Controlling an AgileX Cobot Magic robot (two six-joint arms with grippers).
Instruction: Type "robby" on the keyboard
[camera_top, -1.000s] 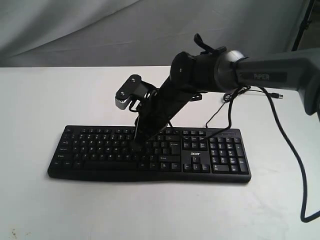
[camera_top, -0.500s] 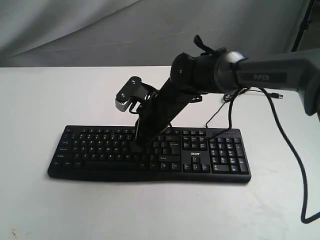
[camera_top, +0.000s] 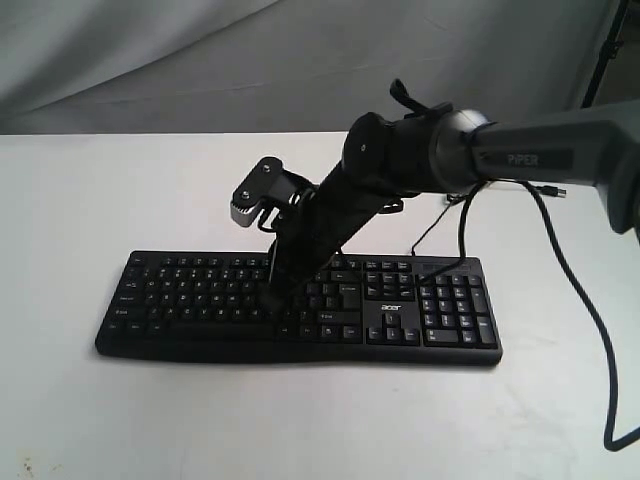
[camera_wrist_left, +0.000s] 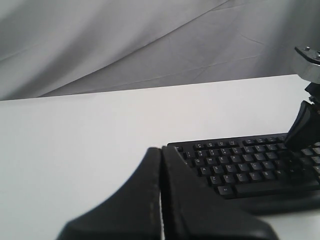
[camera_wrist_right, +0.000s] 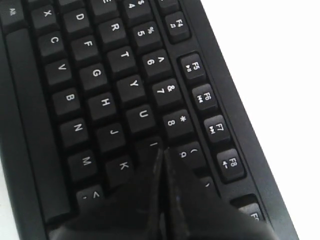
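The black keyboard (camera_top: 190, 295) lies across the middle of the white table (camera_top: 80, 200), number pad and small "acer" logo to the right. My right gripper (camera_top: 273, 298) is shut with nothing in it and points steeply down at the letter keys right of the middle. In the right wrist view its tip (camera_wrist_right: 162, 151) stands at the I key (camera_wrist_right: 150, 146), beside the 9 key (camera_wrist_right: 189, 152); whether it touches is unclear. My left gripper (camera_wrist_left: 161, 149) is shut and empty, off the keyboard's (camera_wrist_left: 240, 165) near end; it does not show in the exterior view.
A thin black cable (camera_top: 440, 225) runs from the keyboard's back edge across the table behind it. A thicker black cable (camera_top: 598, 330) hangs from the right arm down the right side. Grey cloth (camera_top: 200, 60) backs the table.
The right gripper's tip was already coming down slightly half a second ago and has now come down a little lower onto the same patch of keys. The keyboard has not moved.
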